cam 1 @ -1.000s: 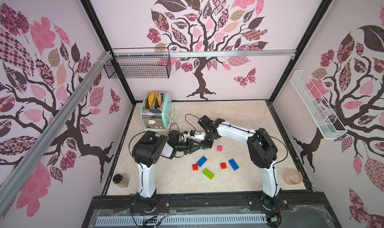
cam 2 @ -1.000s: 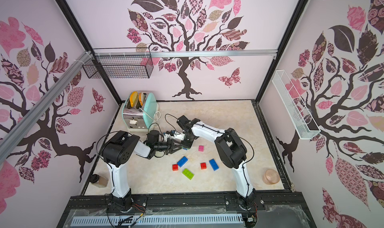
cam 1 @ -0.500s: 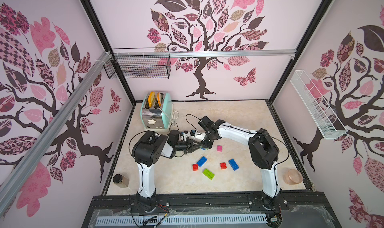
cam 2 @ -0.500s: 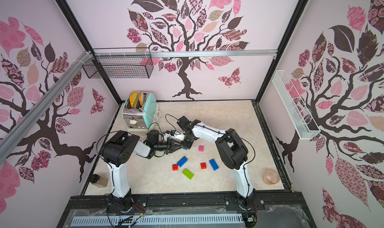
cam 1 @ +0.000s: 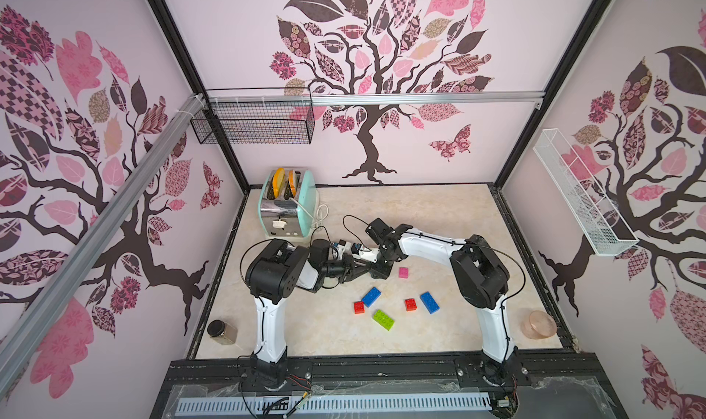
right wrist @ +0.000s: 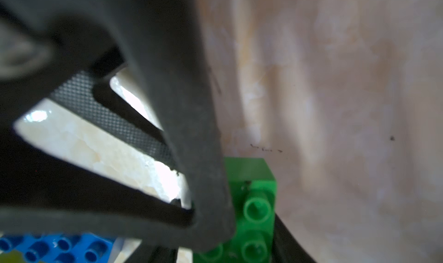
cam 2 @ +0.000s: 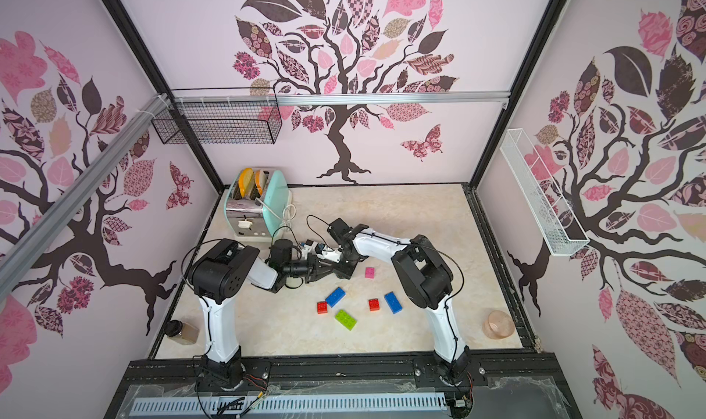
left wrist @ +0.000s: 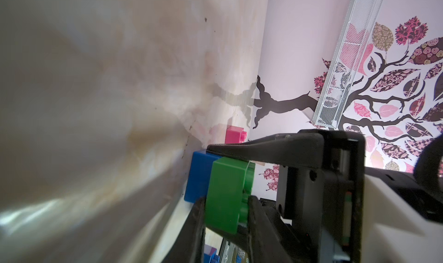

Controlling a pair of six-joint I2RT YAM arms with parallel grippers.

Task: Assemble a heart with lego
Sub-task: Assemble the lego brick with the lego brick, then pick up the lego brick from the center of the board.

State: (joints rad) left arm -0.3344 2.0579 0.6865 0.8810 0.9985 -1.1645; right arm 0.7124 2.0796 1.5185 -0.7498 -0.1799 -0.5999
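In the left wrist view my left gripper (left wrist: 225, 201) is shut on a dark green lego brick (left wrist: 227, 194) joined to a blue brick (left wrist: 200, 175), low over the floor. My right gripper (cam 1: 382, 272) meets it from the other side, with one finger (left wrist: 251, 149) lying along the pair. Its other finger shows on the opposite side. The green brick's studs (right wrist: 259, 201) show in the right wrist view. Loose on the floor lie a pink square (cam 1: 403, 272), two blue bricks (cam 1: 371, 296) (cam 1: 429, 302), two red squares (cam 1: 358, 307) (cam 1: 410, 304) and a lime brick (cam 1: 383, 319). The heart is out of view.
A mint toaster (cam 1: 290, 203) with its white cord stands at the back left, close behind the grippers. A small jar (cam 1: 221, 331) sits at the front left and a pink bowl (cam 1: 540, 323) at the front right. Wire baskets hang on the walls.
Both arms stay joined at the middle of the floor with the brick pair between them. The loose bricks have not moved.
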